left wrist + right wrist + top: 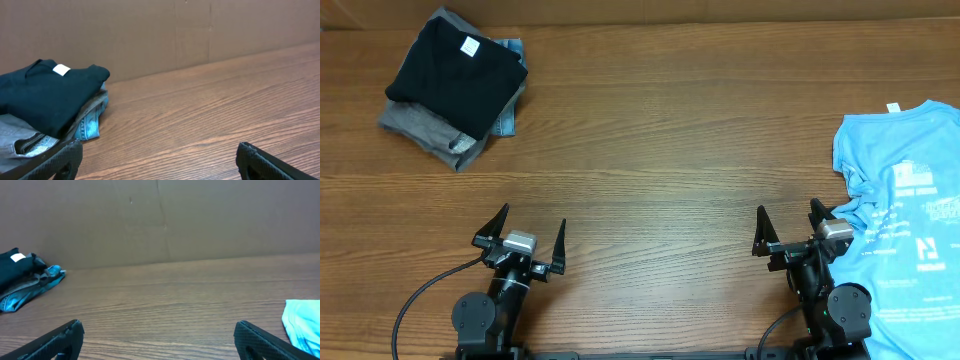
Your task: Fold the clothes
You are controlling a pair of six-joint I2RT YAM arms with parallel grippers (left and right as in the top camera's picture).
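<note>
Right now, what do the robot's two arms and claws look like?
The left arm and right arm are matte black with round joint housings. The left claw and right claw each have two slim, pointed black fingers with a fine texture, and a small silver-grey block sits behind them. A black cable loops out from the left arm's base.

The place reads as a robotics lab or test bench. A broad wood-grain surface (660,150) is closed off at the back by a plain brown panel wall (150,35) with visible seams, like a screen put up around a workspace. Two black robot arms, the left arm (490,310) and the right arm (835,305), are mounted at the near edge, and a black cable (420,292) loops from the left one. A folded stack of clothes (455,85) and a light-blue T-shirt (910,220) lie on the surface as working material.
</note>
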